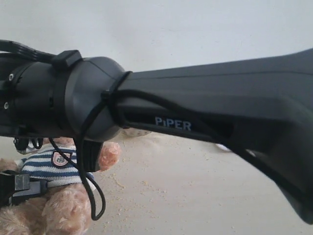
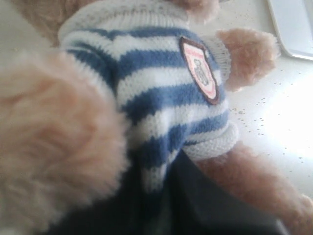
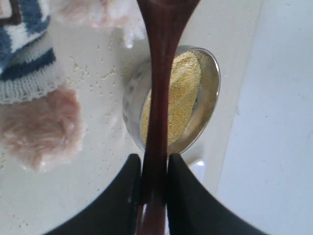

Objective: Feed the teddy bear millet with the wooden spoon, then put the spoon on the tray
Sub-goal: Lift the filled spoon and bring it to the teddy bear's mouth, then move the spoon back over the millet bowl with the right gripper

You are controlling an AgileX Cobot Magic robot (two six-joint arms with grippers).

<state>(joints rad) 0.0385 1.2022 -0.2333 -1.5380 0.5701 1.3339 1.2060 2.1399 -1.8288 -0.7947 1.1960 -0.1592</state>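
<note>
Pinched by its slim handle between the right gripper's [image 3: 154, 161] black fingers, the dark reddish-brown glossy wooden spoon [image 3: 161, 88] is held above the small round metal bowl [image 3: 210, 93] of yellow millet [image 3: 183, 88]. Its long axis runs across the bowl toward the fluffy light-brown, striped-shirted teddy bear [image 3: 39, 127] beside the bowl. Opposite the bear, past the bowl, the flat white tray [image 3: 274, 122] is noted. Spoon tip and bear's mouth are cut off. The left gripper's state cannot be told.

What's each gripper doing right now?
Left gripper: cannot tell; blurred against fluffy light-brown teddy bear.
Right gripper: closed on glossy reddish-brown wooden spoon.
</note>
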